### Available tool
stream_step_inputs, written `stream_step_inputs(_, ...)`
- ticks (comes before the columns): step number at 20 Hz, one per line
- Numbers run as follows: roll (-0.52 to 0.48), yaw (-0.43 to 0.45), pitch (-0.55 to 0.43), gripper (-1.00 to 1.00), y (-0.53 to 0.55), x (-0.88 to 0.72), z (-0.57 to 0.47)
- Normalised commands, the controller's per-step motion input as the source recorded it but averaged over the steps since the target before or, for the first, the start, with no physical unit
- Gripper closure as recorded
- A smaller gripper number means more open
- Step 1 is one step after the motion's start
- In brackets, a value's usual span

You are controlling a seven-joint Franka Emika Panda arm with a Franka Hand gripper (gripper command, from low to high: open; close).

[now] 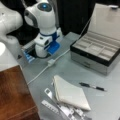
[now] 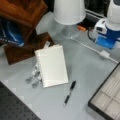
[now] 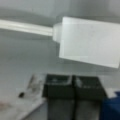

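One grey table [image 1: 75,67] carries everything. Biggest on it is the open compartment case [image 1: 93,53], lid upright, at the table's edge on a front view's right; its corner shows in a front view [image 2: 107,101]. A brown wooden block [image 1: 15,95] lies at the table's corner at a front view's bottom left. A white lamp [image 2: 68,11] stands at the table's edge at a front view's top.

Next comes the white-and-blue gripper [image 1: 43,53], low over the table toward the edge at a front view's top left, also seen in a front view [image 2: 110,32]. In the wrist view the gripper [image 3: 72,86] has its two dark fingers [image 3: 58,87] pressed together with nothing between them.

A white notebook [image 1: 71,93] lies mid-table in both front views [image 2: 52,65], with metal strips [image 1: 60,108] touching it. A white cable [image 1: 37,73] crosses the table past the gripper. A black pen [image 1: 92,86] lies near the notebook. Smallest, the white switch box [image 1: 50,62] on the cable lies just beside the gripper, apart from the fingertips [image 3: 87,41].
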Motion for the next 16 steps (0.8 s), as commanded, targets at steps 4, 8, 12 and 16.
stream_step_inputs(4,0.154,0.017,-0.251,1.0,0.07,0.07,-0.02)
stream_step_inputs(8,0.108,0.054,-0.088,1.0,0.07,0.33,0.11)
stream_step_inputs(12,0.081,0.094,0.044,1.0,-0.01,0.37,0.21)
stream_step_inputs(16,0.051,0.12,0.127,1.0,-0.13,0.33,0.24)
